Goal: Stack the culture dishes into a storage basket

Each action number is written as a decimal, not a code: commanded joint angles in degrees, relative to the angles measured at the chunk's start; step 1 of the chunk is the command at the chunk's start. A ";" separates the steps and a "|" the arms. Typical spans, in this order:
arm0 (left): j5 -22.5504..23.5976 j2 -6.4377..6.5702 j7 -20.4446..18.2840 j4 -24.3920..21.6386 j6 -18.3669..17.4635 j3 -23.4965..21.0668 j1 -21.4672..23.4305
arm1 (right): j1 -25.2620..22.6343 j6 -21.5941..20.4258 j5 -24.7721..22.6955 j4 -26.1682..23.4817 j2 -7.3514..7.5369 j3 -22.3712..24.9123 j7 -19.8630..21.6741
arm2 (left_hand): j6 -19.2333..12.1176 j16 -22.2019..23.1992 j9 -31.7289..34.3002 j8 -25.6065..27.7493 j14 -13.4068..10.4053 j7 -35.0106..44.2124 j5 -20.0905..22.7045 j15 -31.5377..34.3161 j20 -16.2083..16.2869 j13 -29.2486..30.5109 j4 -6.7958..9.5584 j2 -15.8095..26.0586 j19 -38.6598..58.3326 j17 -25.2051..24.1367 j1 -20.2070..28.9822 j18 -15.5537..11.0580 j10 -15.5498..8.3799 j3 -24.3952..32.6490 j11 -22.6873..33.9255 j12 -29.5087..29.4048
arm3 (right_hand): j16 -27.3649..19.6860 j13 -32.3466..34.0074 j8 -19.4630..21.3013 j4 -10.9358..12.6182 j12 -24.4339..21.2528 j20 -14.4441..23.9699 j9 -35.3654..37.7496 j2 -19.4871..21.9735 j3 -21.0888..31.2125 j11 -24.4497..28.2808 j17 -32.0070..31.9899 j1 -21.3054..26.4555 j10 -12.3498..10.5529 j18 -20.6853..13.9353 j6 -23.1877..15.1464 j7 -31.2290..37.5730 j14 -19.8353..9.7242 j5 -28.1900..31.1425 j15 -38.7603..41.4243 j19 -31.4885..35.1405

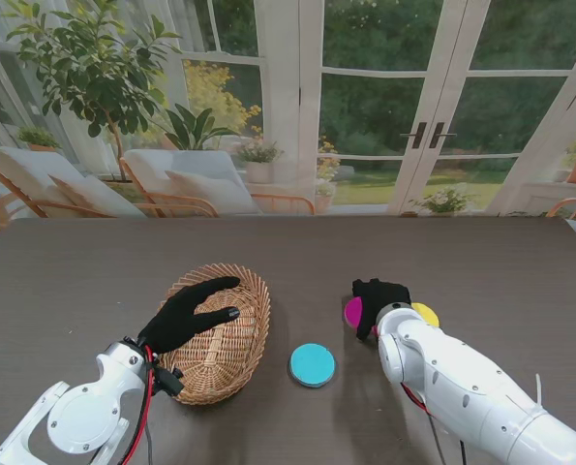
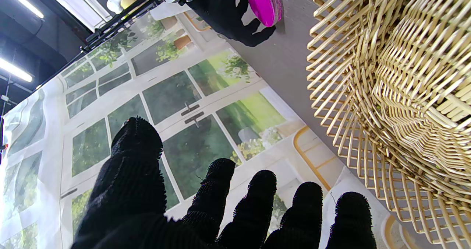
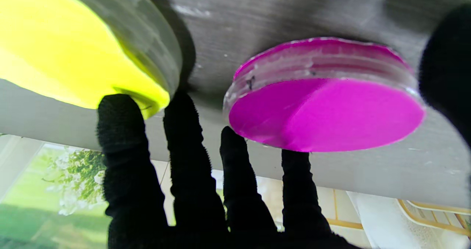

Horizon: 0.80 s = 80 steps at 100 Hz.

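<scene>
Left hand (image 1: 186, 318) splayed over basket (image 1: 252, 291) rim; right hand (image 1: 377, 298), fingers apart, over magenta dish (image 1: 352, 312), blue dish on table toward basket.

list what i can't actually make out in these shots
- Magenta dish: stand view, mostly covered by the right hand; whether it is gripped is unclear.
- Yellow dish: stand view, largely behind the right wrist; right wrist view, cut off by the edge.
- Wicker basket: stand view, floor partly covered by the left hand; contents unconfirmed.
- Blue dish: lid detail too small.
</scene>
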 commanded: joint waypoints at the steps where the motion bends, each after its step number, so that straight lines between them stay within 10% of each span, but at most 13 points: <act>1: -0.25 -0.05 -1.24 -0.02 0.20 0.04 0.04 | -1.08 -0.61 0.51 1.43 -0.69 -0.73 0.64 | -0.20 0.72 0.96 0.38 0.43 0.26 0.42 0.69 0.79 2.51 0.87 2.60 0.45 0.37 -1.10 -0.56 -0.03 -1.06 0.18 0.62 | 0.25 4.56 1.24 1.08 1.30 -0.30 2.32 -2.42 6.38 1.56 -5.83 3.38 2.08 -2.55 -0.39 2.24 -3.27 1.77 1.23 0.43; 80: -0.40 -0.06 -1.21 -0.50 0.31 -0.26 0.56 | -1.97 -2.65 3.35 6.57 -2.91 0.05 -7.67 | -0.11 0.88 1.09 0.47 0.79 0.43 1.08 0.80 1.03 2.87 0.82 3.05 0.48 0.63 -1.20 -0.42 0.17 -1.14 0.21 0.62 | 3.13 25.22 8.52 3.65 4.41 -0.76 23.82 -3.96 11.77 5.18 13.30 12.57 -1.72 -3.72 -2.59 12.31 -10.56 15.92 3.56 9.22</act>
